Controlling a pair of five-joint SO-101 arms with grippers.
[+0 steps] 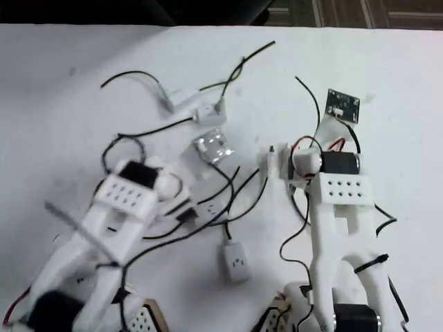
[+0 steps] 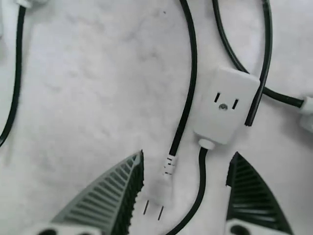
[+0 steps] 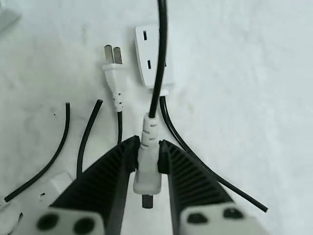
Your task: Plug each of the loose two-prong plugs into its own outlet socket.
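- jaws of the right gripper (image 3: 147, 147) clamped on a white two-prong plug (image 3: 146, 171) with a black cord (image 3: 159, 58); its prongs are hard to make out
- jaws of the left gripper (image 2: 187, 156) apart above a second white plug (image 2: 164, 186), just beside a white rectangular outlet socket (image 2: 224, 105)
- both wrists over the middle of the white table (image 1: 55, 69), arm bases at its near edge

white table (image 1: 62, 111) with loose plugs (image 3: 113, 73), outlet sockets (image 1: 235, 261), black cords (image 2: 194, 73)
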